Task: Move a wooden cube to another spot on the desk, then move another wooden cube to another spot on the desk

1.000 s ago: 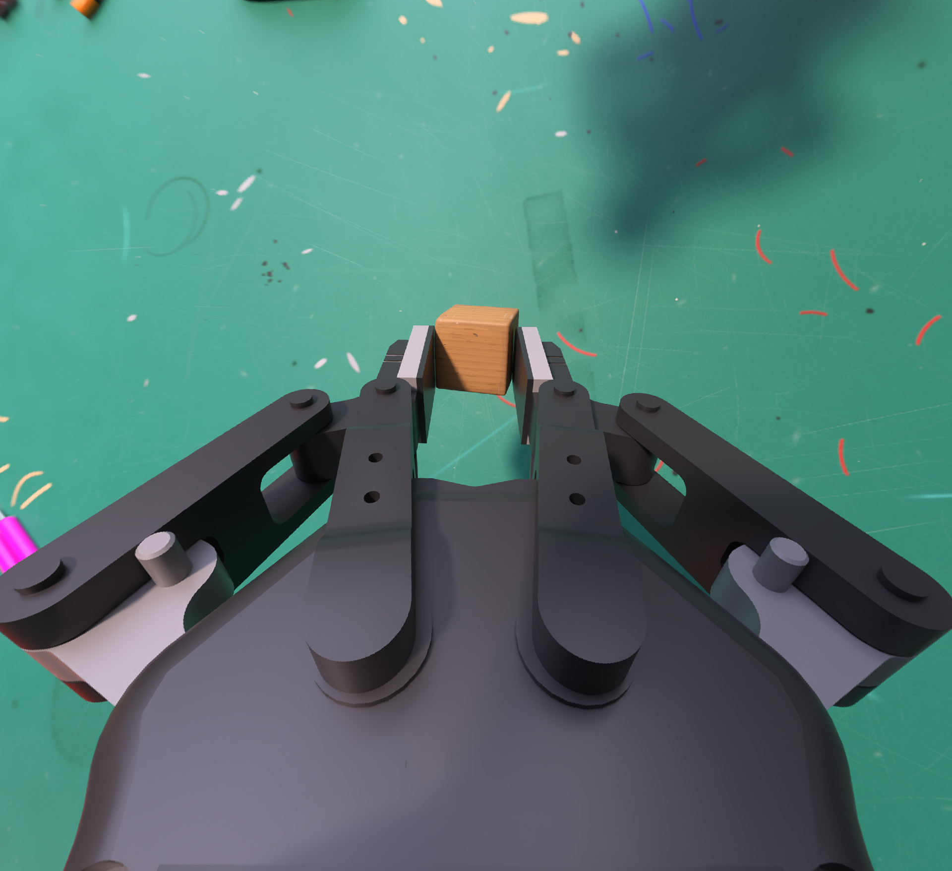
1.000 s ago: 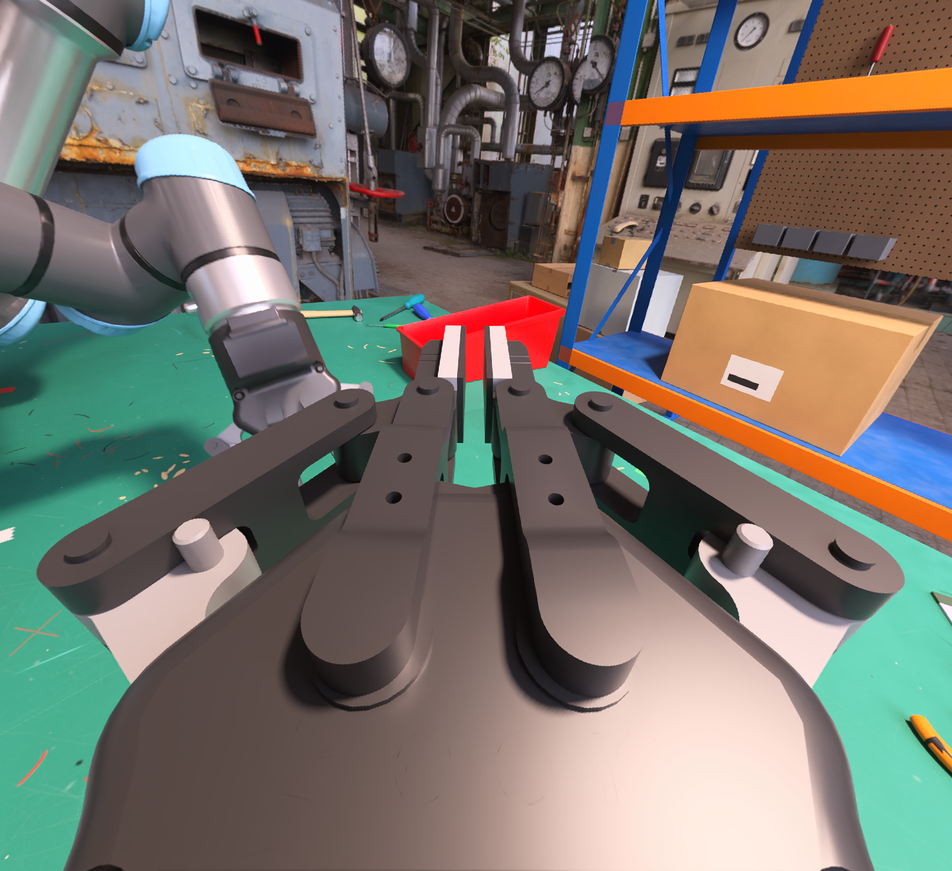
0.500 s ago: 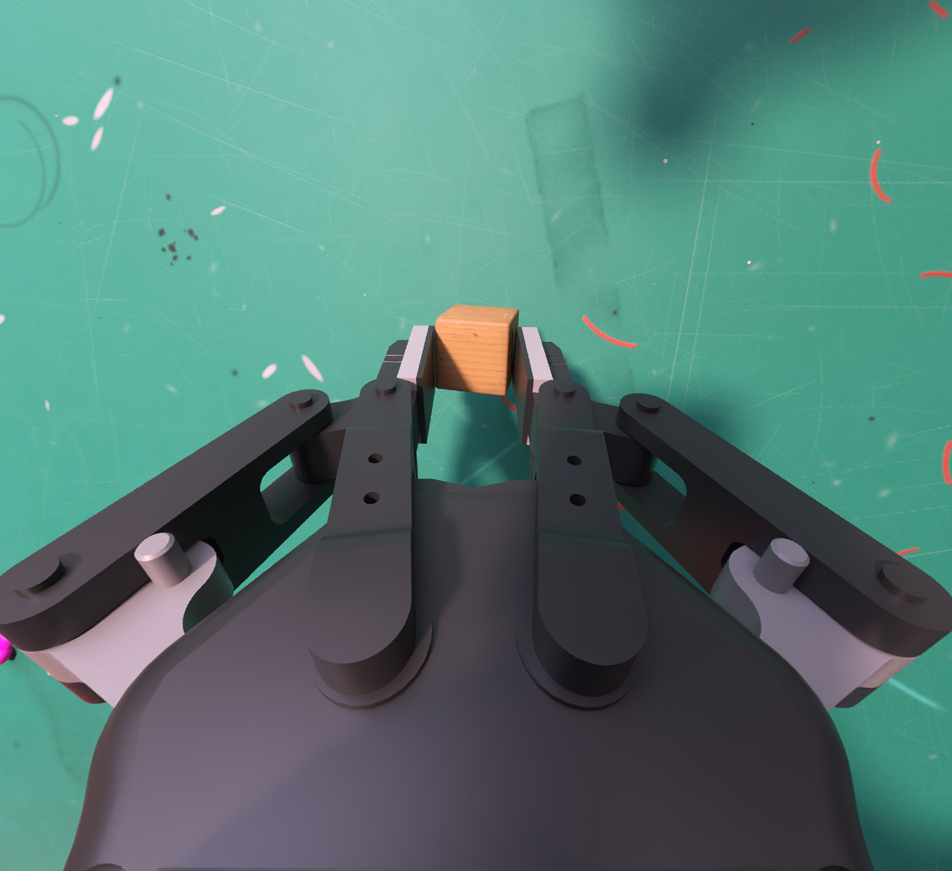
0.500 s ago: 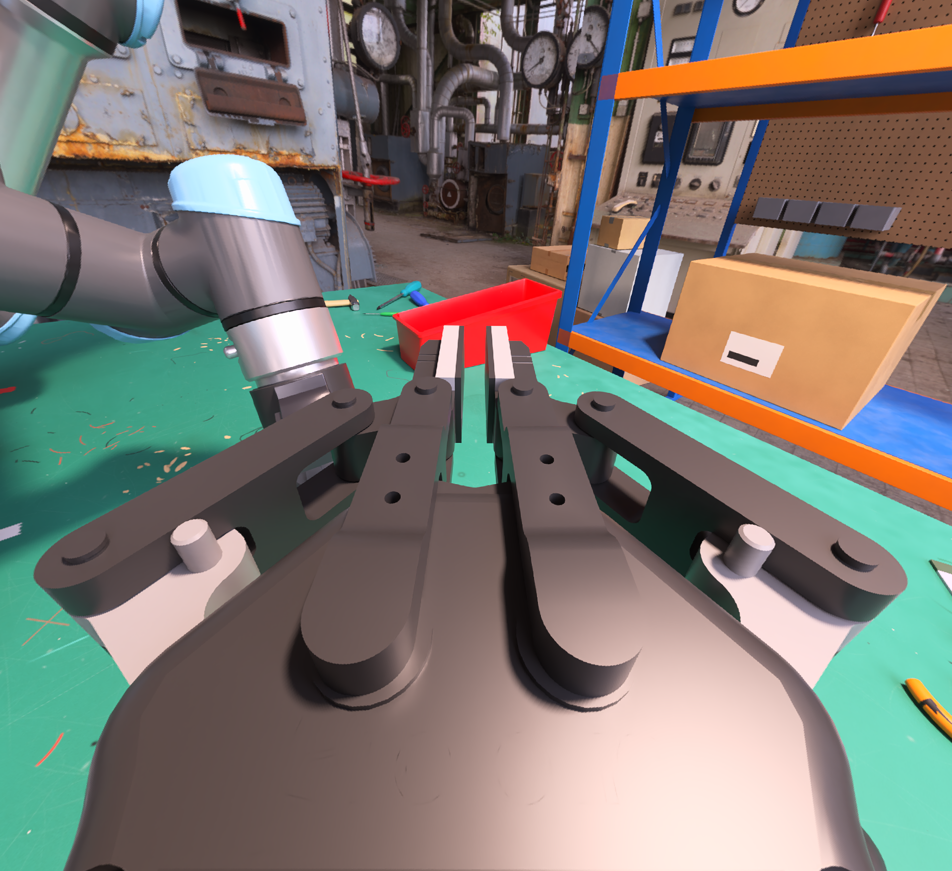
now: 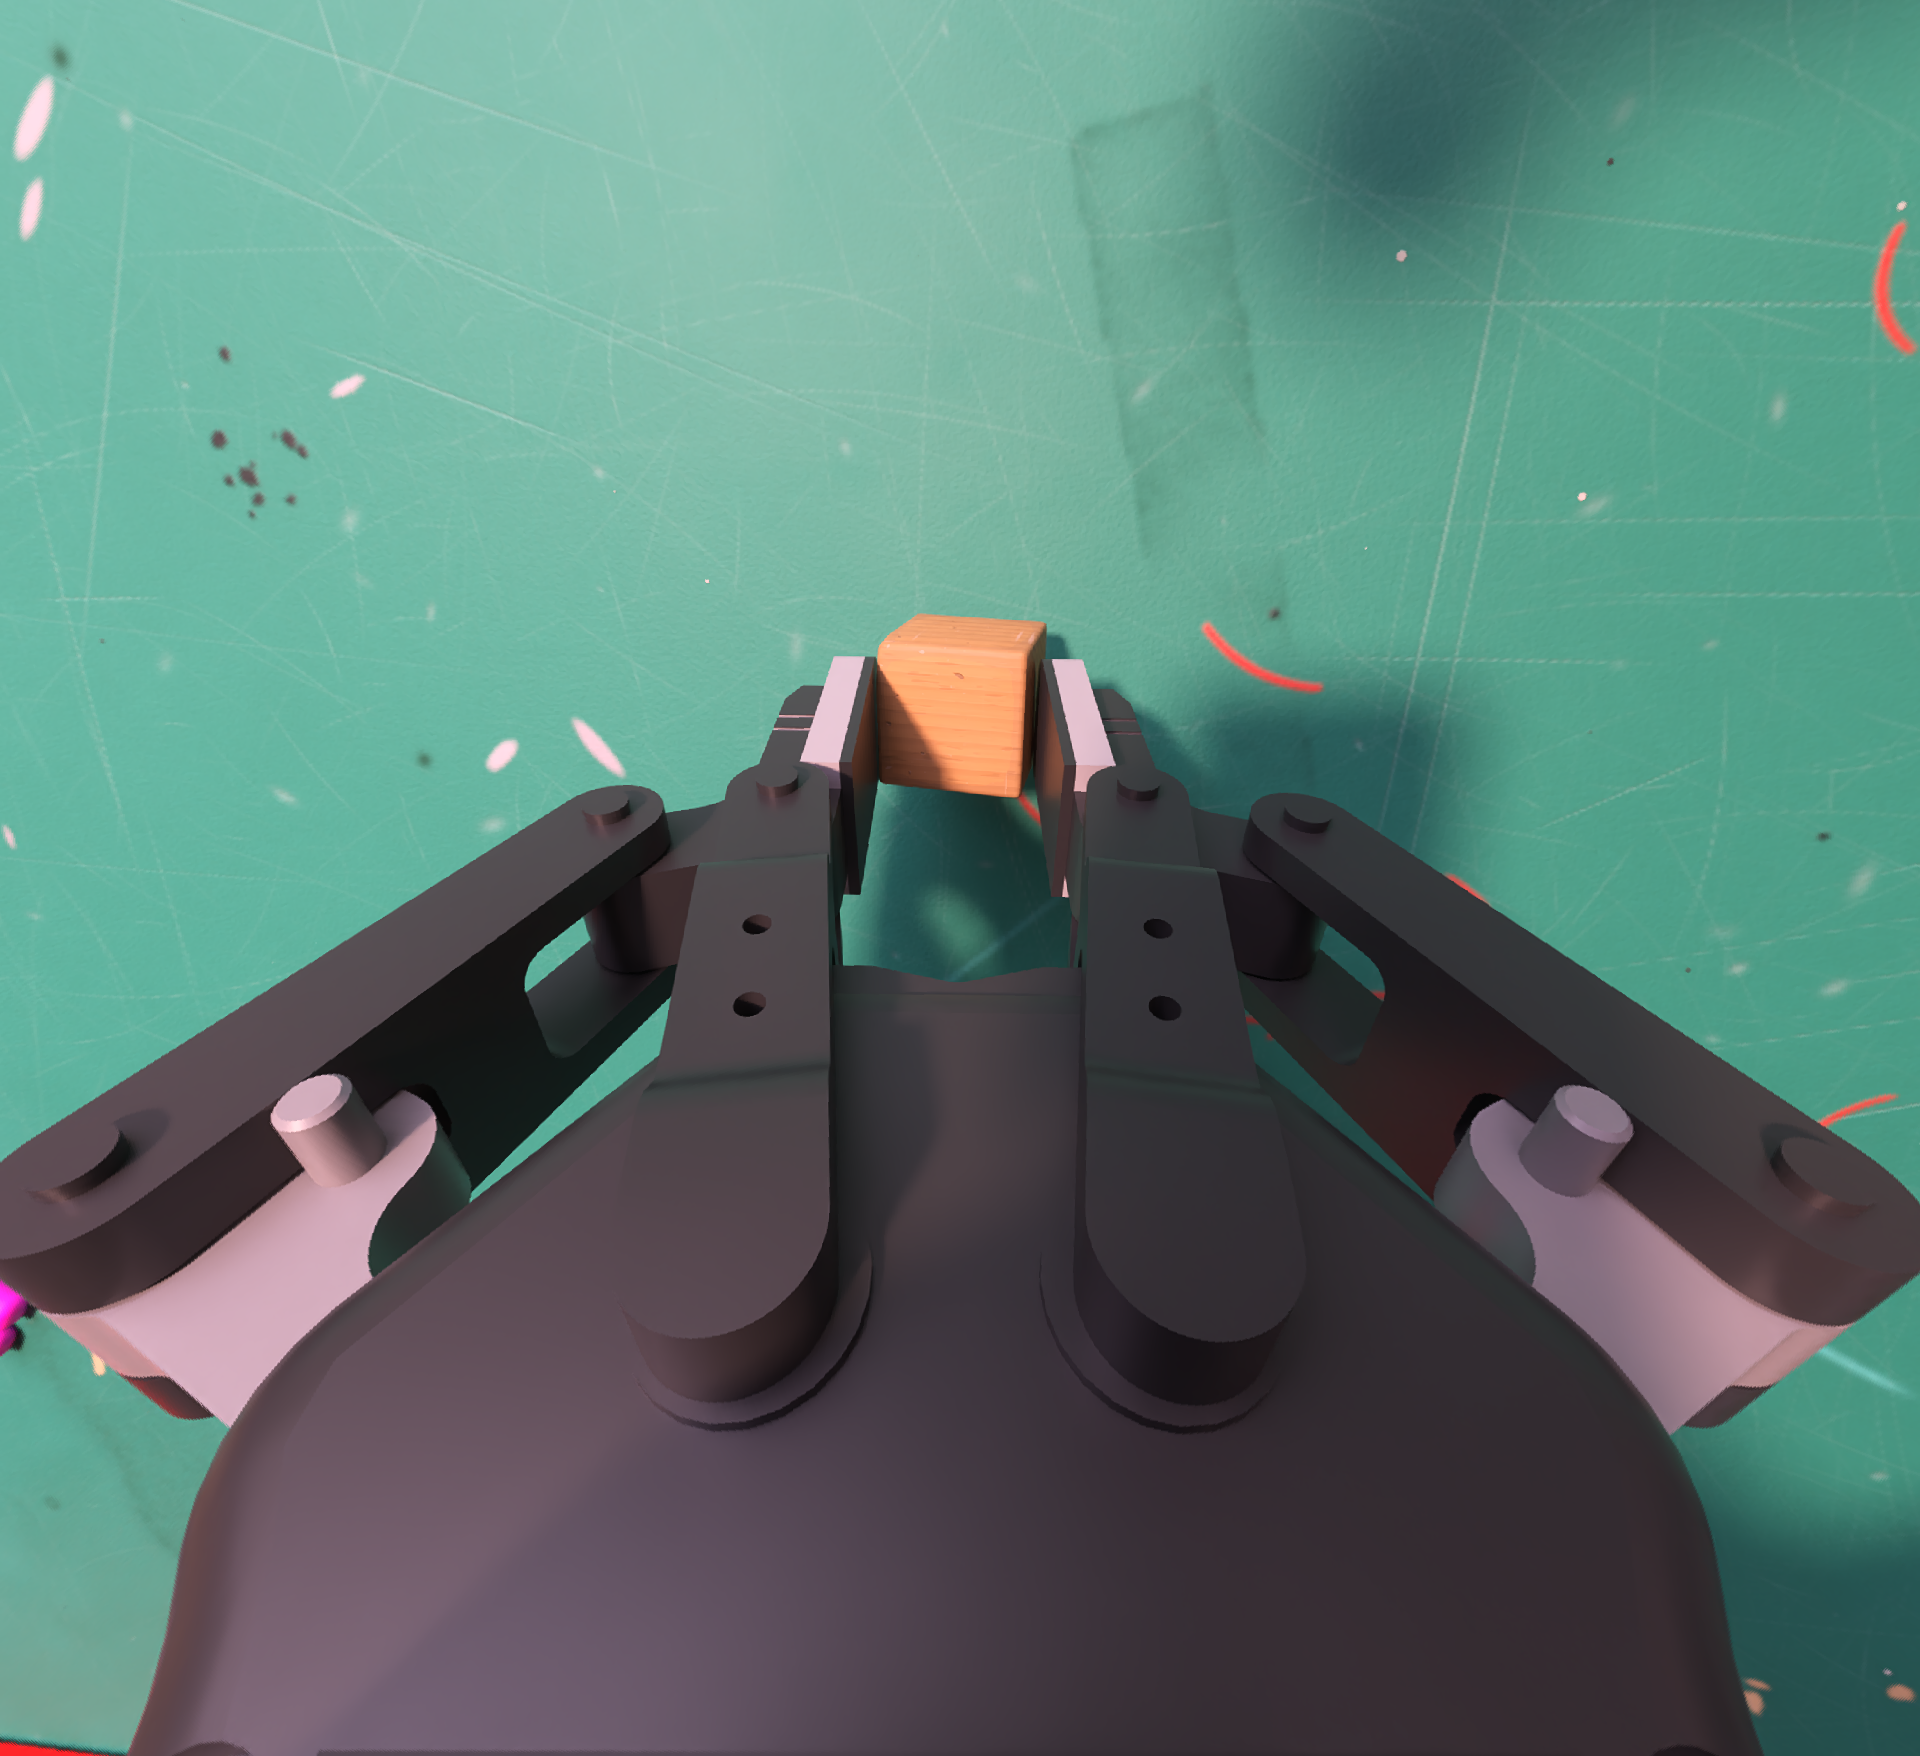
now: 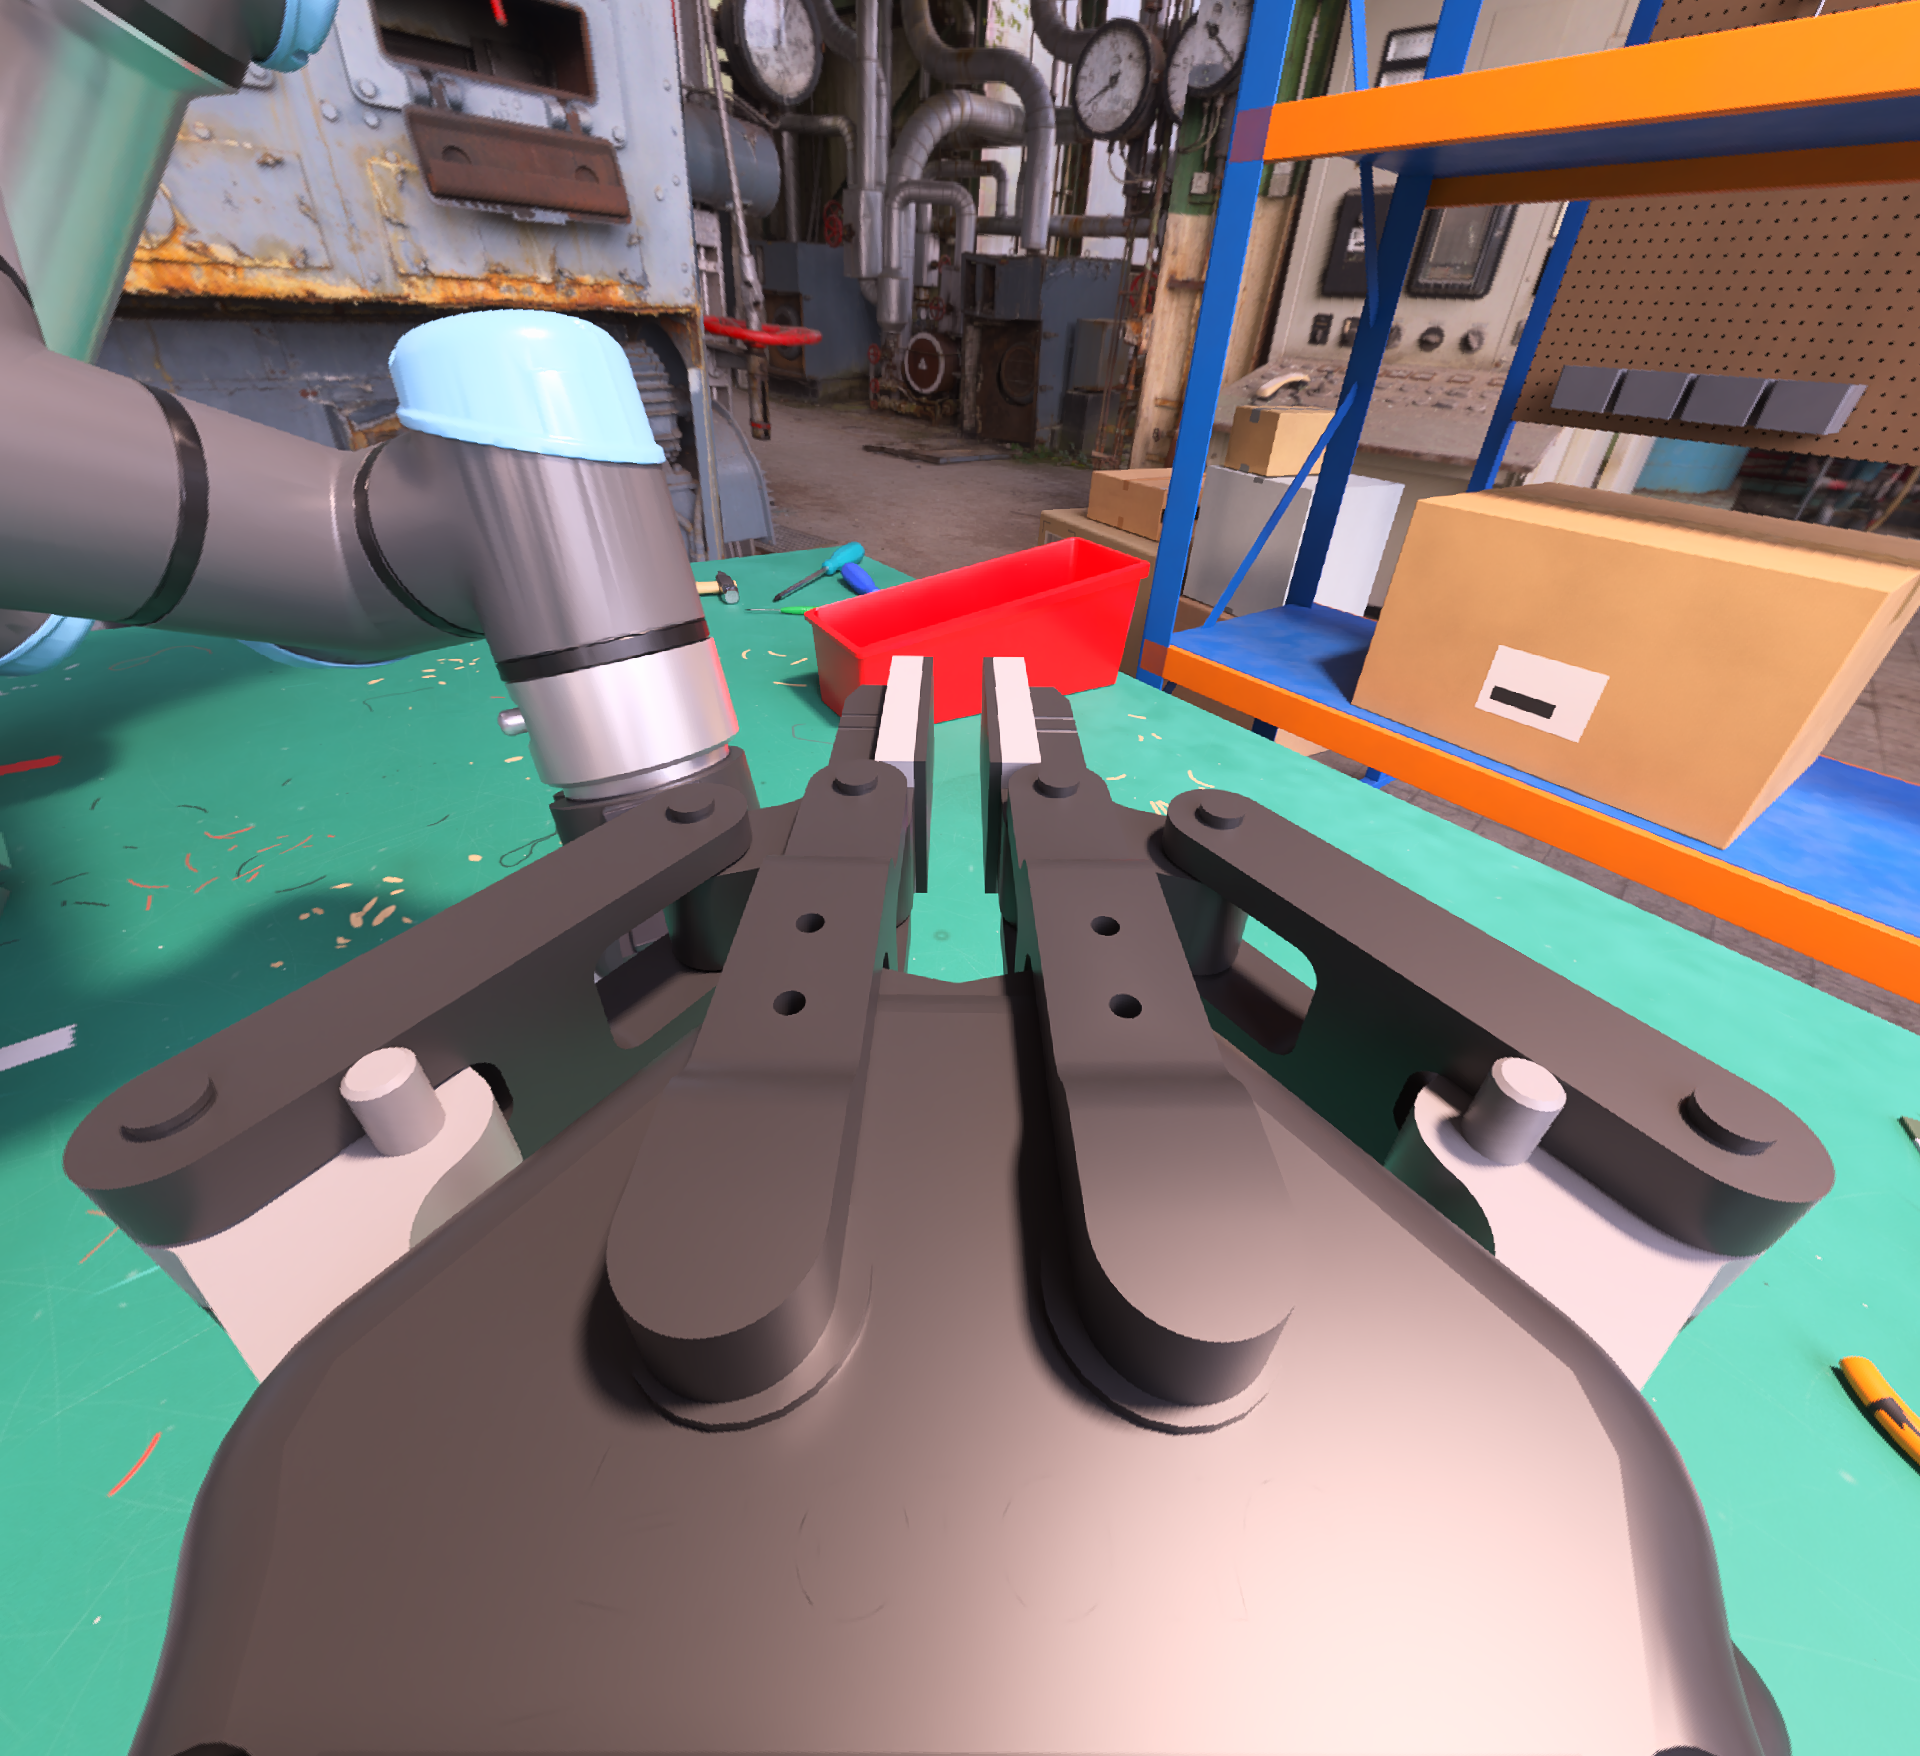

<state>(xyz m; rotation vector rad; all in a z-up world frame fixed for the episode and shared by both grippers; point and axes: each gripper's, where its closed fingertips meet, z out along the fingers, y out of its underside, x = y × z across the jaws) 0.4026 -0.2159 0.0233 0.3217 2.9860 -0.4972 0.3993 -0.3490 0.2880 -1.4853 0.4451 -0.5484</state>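
Cube [image 5: 958, 719] time: the left gripper [image 5: 958, 730] has its pads clamped on both sides of that wooden block, centre frame, low over the green desk [image 5: 623, 252], so this looks like the set-down step. Next comes letting go and lifting clear, while the right gripper [image 6: 954, 714] hangs nearly closed, holding nothing.

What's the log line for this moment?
left end effector: shut on wooden cube | cube: above desk | right end effector: empty, nearly closed
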